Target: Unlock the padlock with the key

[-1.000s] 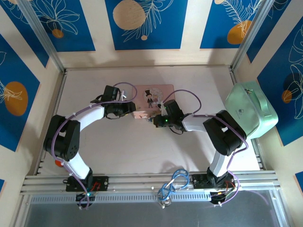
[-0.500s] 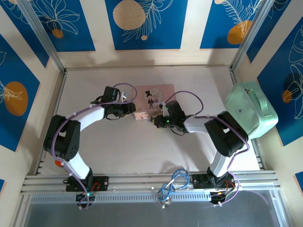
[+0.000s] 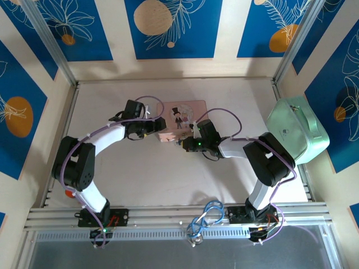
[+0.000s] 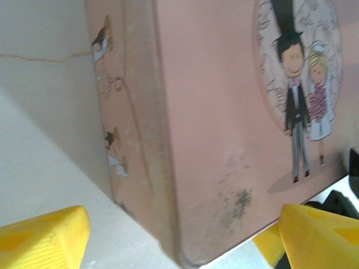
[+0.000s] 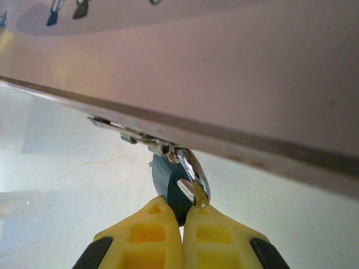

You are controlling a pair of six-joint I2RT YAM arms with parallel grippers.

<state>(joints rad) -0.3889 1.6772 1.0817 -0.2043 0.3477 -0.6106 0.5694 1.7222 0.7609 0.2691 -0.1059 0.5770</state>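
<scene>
In the right wrist view the pink box [image 5: 235, 73] runs off the top and both sides. The padlock [image 5: 167, 185] under its rim is half hidden behind the yellow fingertips [image 5: 154, 224] of the right hand [image 5: 182, 216]. Whether a key sits between them cannot be told. From above, the padlock at the box's near edge is too small to make out. In the left wrist view the box is cropped, and the bottom edge cuts the left hand [image 4: 184, 227].

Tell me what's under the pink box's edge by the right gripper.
A small teal padlock hangs from a silvery clasp under the pink box rim, its shiny shackle showing. The right gripper, shut, covers its lower end, hiding whatever is there.
</scene>
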